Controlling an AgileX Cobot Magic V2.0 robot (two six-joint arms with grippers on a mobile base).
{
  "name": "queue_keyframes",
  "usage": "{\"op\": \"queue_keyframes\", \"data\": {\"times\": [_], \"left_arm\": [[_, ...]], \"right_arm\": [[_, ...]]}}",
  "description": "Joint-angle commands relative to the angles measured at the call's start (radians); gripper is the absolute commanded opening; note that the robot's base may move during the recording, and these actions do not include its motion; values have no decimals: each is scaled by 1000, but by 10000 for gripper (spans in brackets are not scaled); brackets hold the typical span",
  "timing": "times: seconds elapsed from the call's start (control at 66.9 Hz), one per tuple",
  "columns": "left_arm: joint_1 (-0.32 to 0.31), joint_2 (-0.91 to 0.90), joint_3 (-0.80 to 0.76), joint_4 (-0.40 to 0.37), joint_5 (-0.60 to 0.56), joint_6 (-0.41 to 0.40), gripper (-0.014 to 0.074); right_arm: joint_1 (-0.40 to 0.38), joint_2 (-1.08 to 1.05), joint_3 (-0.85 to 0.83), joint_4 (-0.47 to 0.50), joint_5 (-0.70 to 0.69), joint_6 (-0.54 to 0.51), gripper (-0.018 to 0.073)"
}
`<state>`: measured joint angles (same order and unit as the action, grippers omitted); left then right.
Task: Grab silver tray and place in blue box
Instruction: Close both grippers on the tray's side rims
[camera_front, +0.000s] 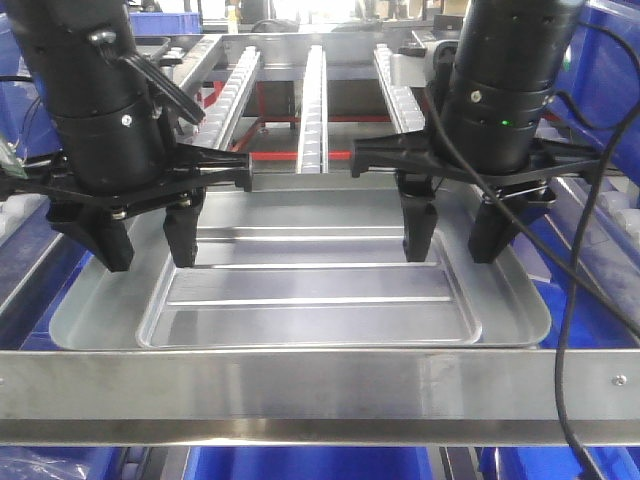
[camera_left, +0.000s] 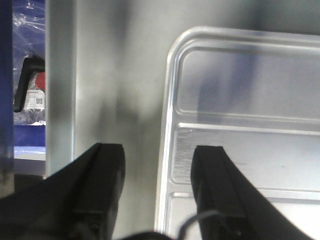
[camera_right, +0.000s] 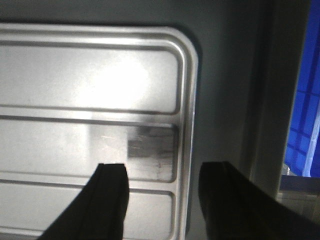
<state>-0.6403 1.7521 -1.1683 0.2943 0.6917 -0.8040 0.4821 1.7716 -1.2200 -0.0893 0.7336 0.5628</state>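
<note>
While both arms point down, the left gripper (camera_front: 148, 255) and right gripper (camera_front: 455, 248) hang with jaws spread, each straddling a side rim of the silver tray (camera_front: 310, 300).

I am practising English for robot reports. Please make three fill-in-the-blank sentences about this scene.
The jaws of the left gripper and the right gripper stand ____.
Each gripper has one finger inside the rim of the silver tray and one ____ it.
The tray's centre has ____ long raised ribs.
Missing words: open, outside, two.

Close front view, wrist views looking down, all sharing silver tray (camera_front: 300, 320)
</note>
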Motion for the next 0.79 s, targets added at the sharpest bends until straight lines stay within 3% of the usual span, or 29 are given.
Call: {"op": "queue_keyframes", "data": {"times": [0.0, 0.778], "left_arm": [[-7, -39, -30, 13, -16, -7, 244], [-7, -39, -30, 10, -18, -7, 244]], "right_arm": [[-3, -37, -34, -5, -34, -10, 443], [-38, -37, -33, -5, -34, -11, 443]]}}
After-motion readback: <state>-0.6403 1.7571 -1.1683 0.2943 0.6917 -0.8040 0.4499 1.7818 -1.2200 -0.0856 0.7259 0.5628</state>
